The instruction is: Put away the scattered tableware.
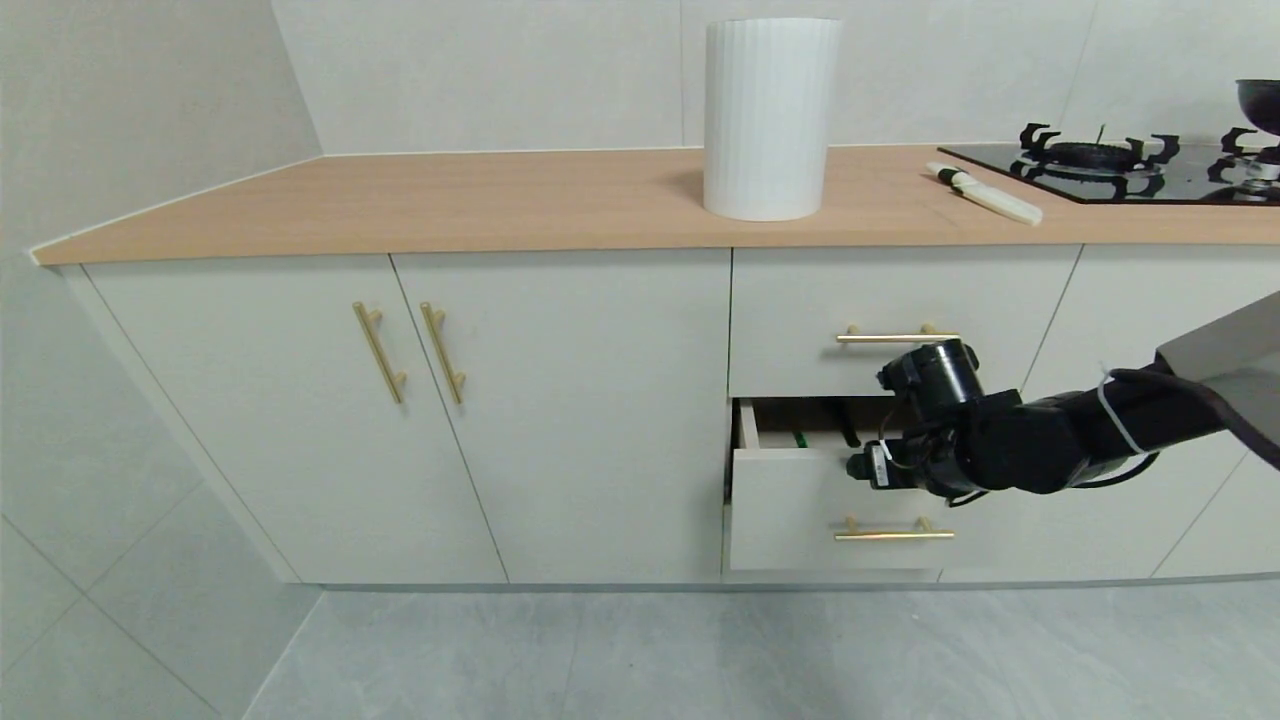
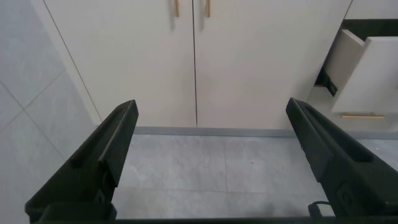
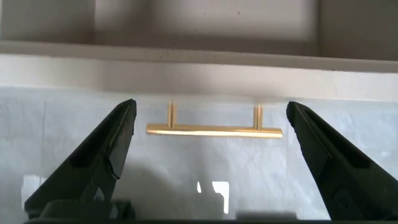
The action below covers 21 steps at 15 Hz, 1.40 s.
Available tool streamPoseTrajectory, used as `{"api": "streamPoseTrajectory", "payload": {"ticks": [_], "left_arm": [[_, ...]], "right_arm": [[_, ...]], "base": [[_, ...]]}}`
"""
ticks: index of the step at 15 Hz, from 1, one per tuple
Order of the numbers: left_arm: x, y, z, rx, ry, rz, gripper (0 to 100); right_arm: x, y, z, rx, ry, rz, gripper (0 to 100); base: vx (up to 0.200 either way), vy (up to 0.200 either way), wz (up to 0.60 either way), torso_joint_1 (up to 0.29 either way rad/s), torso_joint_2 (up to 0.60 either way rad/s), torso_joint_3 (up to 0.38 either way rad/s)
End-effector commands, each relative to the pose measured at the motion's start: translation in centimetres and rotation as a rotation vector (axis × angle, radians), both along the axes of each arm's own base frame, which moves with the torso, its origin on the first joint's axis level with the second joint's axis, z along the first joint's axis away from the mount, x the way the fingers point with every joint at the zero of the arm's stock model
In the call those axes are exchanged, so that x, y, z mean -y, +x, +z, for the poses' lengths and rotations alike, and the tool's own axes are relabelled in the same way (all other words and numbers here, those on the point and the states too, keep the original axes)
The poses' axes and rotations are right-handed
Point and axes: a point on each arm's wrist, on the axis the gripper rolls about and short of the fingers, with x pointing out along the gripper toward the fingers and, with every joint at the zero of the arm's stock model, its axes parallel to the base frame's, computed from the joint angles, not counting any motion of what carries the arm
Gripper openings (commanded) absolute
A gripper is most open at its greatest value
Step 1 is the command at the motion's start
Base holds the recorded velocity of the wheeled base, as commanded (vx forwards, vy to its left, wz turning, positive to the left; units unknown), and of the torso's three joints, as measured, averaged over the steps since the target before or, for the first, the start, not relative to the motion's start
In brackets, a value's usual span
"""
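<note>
Pale matte cabinet doors (image 1: 400, 410) face the left gripper (image 2: 211, 102), fingers spread above grey floor tiles (image 2: 205, 168). On the wood-grain countertop (image 1: 450, 205) stands a ribbed white cylinder (image 1: 770, 115). At its six o'clock the lower drawer (image 1: 790, 500) sits ajar, the right gripper (image 3: 210, 106) spread wide before its brass handle (image 3: 213, 130). At the cylinder's three o'clock lies the cream knife (image 1: 985, 193).

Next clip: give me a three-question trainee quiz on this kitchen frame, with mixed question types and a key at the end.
1. True or false: the lower drawer stands partly open.
2. Multiple choice: the white utensil lies A) on the countertop, B) inside the drawer, C) on the floor.
3. Fill in: the open right gripper faces a gold drawer ____.
Key: 1 true; 2 A; 3 handle.
</note>
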Motion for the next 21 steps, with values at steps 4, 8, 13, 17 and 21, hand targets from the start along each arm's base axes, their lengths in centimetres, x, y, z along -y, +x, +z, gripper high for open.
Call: {"api": "streamPoseTrajectory", "payload": {"ticks": [4, 8, 13, 17, 21], "left_arm": [[0.0, 0.0, 0.0, 0.000, 0.000, 0.000, 100], [0.0, 0.0, 0.0, 0.000, 0.000, 0.000, 100], [0.0, 0.0, 0.0, 0.000, 0.000, 0.000, 100], [0.0, 0.0, 0.0, 0.000, 0.000, 0.000, 100], [0.0, 0.0, 0.0, 0.000, 0.000, 0.000, 100]], "right_arm": [[0.4, 2.7, -3.3, 0.105, 0.023, -0.020, 100], [1.1, 4.2, -4.0, 0.213, 0.059, -0.048, 100], [2.0, 5.5, -5.1, 0.327, 0.082, -0.080, 100], [2.5, 6.1, -5.4, 0.343, 0.087, -0.097, 100], [3.2, 7.1, -5.7, 0.376, 0.094, -0.117, 100]], "base": [[0.000, 0.000, 0.00, 0.000, 0.00, 0.000], [0.000, 0.000, 0.00, 0.000, 0.00, 0.000], [0.000, 0.000, 0.00, 0.000, 0.00, 0.000], [0.000, 0.000, 0.00, 0.000, 0.00, 0.000], [0.000, 0.000, 0.00, 0.000, 0.00, 0.000]]}}
